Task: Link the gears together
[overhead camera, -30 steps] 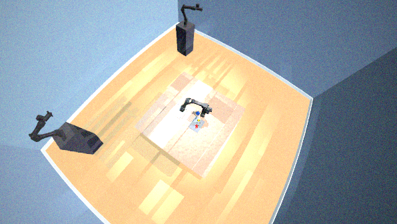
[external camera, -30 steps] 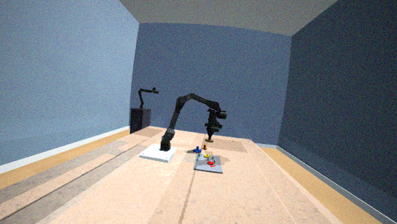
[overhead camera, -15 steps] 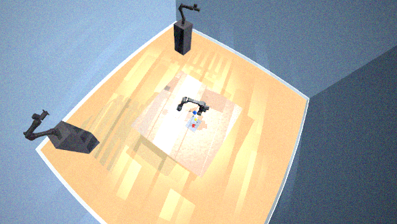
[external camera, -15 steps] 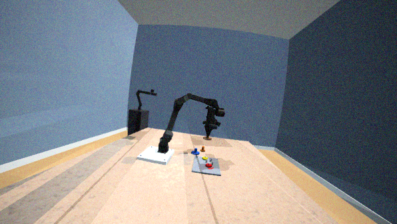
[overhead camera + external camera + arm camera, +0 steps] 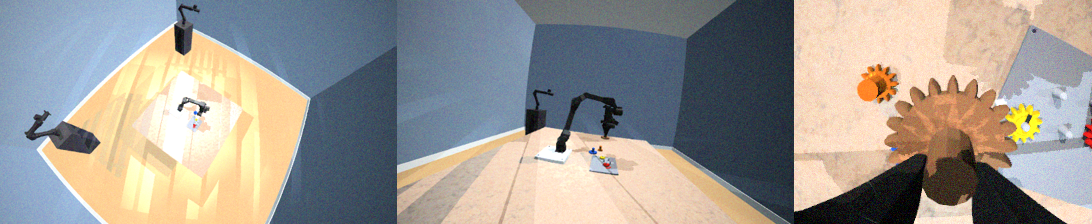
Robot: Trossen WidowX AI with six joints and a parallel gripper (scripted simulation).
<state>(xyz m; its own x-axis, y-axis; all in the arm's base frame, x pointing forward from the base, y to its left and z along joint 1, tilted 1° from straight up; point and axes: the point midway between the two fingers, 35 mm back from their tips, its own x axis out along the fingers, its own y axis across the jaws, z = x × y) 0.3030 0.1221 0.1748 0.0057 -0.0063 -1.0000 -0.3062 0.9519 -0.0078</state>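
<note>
Landmark: the grey board (image 5: 190,127) (image 5: 595,169) (image 5: 1051,175).

The gripper (image 5: 200,114) (image 5: 605,136) (image 5: 950,168) is closed on the upright handle of a large brown gear (image 5: 604,137) (image 5: 946,112), carrying it in the air on the far side of the board as the exterior view has it. Grip on the handle leaves the teeth free all round and the underside clear, presumably so the gear can go down over a peg without the fingers fouling its neighbours.

Yellow gear (image 5: 196,120) (image 5: 602,157) (image 5: 1024,123) seated near the board's edge, black stripe showing; red gear (image 5: 194,125) (image 5: 606,165) (image 5: 1089,136) further in on the board. Bare pegs show in the wrist view, two of them between the pair. Both ends should turn clockwise, so an odd number of gears is wanted between them; a wide gear on the wrong peg might jam.

Orange gear (image 5: 600,149) (image 5: 885,84) loose on the table, off the board's yellow-gear side, handle up. Blue gear (image 5: 195,113) (image 5: 593,151) (image 5: 894,149) likewise off the board, nearer the arm's white base plate (image 5: 548,159).

Table (image 5: 200,160) (image 5: 557,197) (image 5: 834,40) pale, mottled, crossed by light bands and shadow. Beyond the board and table: blue walls, wood-toned floor, white skirting, two dark pedestals bearing other arms in the top view.
</note>
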